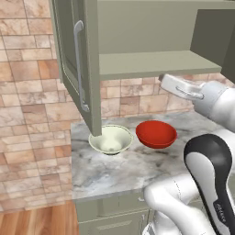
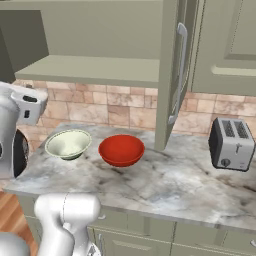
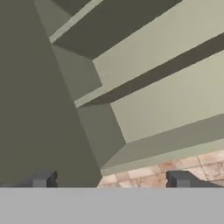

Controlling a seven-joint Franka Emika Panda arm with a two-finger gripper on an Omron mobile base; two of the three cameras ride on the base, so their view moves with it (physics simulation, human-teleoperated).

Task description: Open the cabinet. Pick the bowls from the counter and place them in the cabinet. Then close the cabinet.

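The sage-green cabinet (image 1: pixel 151 64) stands open, its left door (image 1: pixel 69 55) swung out over the counter's left end and its right door (image 2: pixel 170 75) edge-on in the right base view. A cream-white bowl (image 1: pixel 111 139) and a red bowl (image 1: pixel 156 134) sit side by side on the marbled counter (image 1: pixel 119 170), below the bare shelf (image 2: pixel 90 70). My gripper (image 3: pixel 111 181) is open with nothing between its fingertips (image 3: pixel 41 179). It hangs in front of the cabinet, above and right of the red bowl, looking up at the inner shelves (image 3: pixel 166 100).
A silver toaster (image 2: pixel 231 144) stands at the right end of the counter. Tan brick wall runs behind the bowls (image 2: pixel 68 143). Green drawer fronts (image 1: pixel 114 206) sit under the counter edge. The open left door hangs just above the cream bowl's left rim.
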